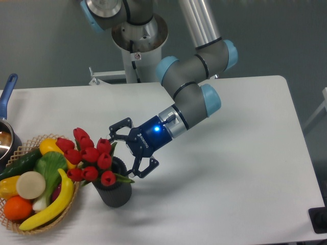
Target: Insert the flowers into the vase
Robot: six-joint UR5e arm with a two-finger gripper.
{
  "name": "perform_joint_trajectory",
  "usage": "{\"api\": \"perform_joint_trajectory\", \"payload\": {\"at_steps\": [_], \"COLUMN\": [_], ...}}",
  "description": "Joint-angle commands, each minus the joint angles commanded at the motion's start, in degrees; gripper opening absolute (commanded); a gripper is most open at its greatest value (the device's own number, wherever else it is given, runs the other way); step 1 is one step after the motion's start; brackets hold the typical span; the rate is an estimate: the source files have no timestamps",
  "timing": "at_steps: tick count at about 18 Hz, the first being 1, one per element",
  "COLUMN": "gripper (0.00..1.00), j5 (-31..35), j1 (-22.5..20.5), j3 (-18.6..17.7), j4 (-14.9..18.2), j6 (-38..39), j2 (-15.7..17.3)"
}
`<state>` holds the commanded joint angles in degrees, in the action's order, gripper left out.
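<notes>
The flowers (87, 155), a bunch of red tulip buds with green leaves, stand with their stems in the vase (115, 191) and lean left towards the basket. The vase is a small dark grey ribbed cylinder near the table's front left; part of its rim shows to the right of the buds. My gripper (123, 149) hangs just right of the bunch, above the vase's rim, tilted down to the left. Its fingers are spread wide, open, and hold nothing. A blue light glows on its wrist.
A wicker basket (76, 184) of fruit and vegetables sits left of the vase, touching the leaning buds. A blue-handled metal pot (6, 130) stands at the far left edge. The arm's base (139, 41) rises behind the table.
</notes>
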<state>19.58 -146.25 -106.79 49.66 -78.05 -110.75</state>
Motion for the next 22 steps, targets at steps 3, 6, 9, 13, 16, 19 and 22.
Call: {"api": "perform_joint_trajectory", "payload": {"at_steps": [3,6,9,13,16,19,22], "gripper": [1.00,1.00,1.00,1.00,1.00,1.00,1.00], "j5": [6.1,11.0,19.1,30.1,38.4,48.3,52.7], "j1": [-0.5,-2.1,-4.5,-7.5,-8.8,-9.1,-9.3], "j3": [0.8,1.1,1.5,4.3,5.7,6.5,8.3], "j4": [-0.2,-0.3,-0.2,-0.1,0.3,0.9,3.8], "j6": [-0.2,-0.7,-2.8,-2.9,-3.0,-3.2,-3.3], "j2": [2.8,6.6,9.5,14.1,15.5,17.4,17.9]}}
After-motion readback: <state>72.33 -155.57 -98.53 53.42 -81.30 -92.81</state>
